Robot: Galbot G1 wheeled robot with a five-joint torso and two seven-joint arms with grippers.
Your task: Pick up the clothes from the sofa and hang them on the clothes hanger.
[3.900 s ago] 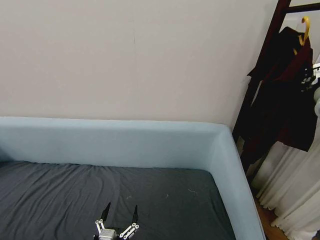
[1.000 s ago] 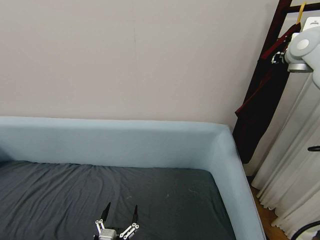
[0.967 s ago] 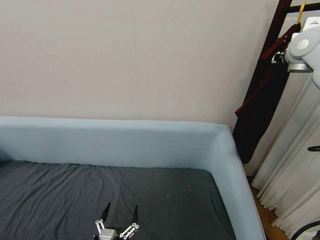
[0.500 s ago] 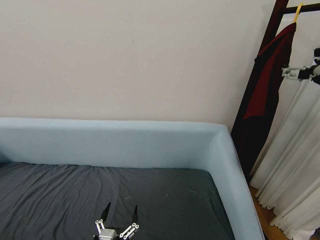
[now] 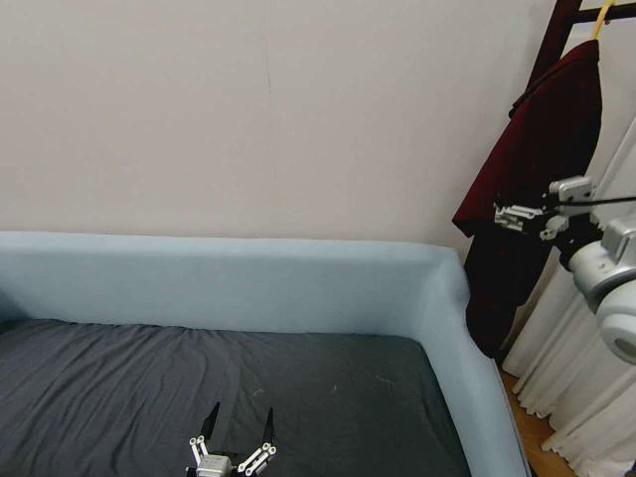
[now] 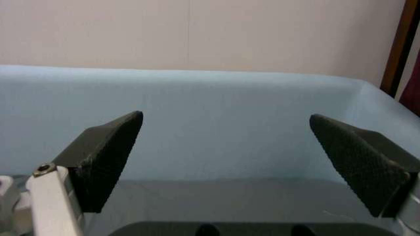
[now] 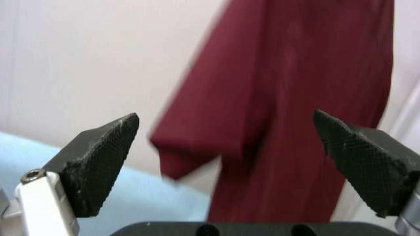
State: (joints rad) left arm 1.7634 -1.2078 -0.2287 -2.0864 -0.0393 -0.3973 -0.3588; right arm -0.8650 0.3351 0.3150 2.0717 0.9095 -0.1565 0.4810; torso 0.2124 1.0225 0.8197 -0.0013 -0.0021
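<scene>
My left gripper [image 5: 240,417] is nearest, low at the bottom edge of the head view, hovering over the dark grey seat cover [image 5: 119,397] of the sofa. Its two black fingers [image 5: 212,418] are spread apart with nothing between them. My left wrist view shows the same: the left gripper [image 6: 229,162] gapes open towards the sofa's pale blue backrest [image 6: 217,123], with a strip of the grey seat below it.

Beyond the seat, the backrest [image 5: 219,283] runs across the head view and turns at the corner into the pale blue armrest [image 5: 467,378] on my right. The cream wall [image 5: 248,119] rises behind the sofa.

My right gripper [image 5: 509,215] is raised past the armrest, at about the middle height of the dark red shirt [image 5: 542,149] and in front of it. In my right wrist view the right gripper [image 7: 229,167] has its fingers [image 7: 98,162] wide apart and empty. The shirt [image 7: 302,98] hangs beyond them with one short sleeve sticking out. I cannot tell whether my fingertips touch the cloth.

The shirt hangs off the sofa, on a yellow hanger [image 5: 603,15] at the top right, against the dark wooden clothes rack [image 5: 553,30]. White curtains [image 5: 586,397] fall behind and below it, reaching a patch of wooden floor [image 5: 527,437].
</scene>
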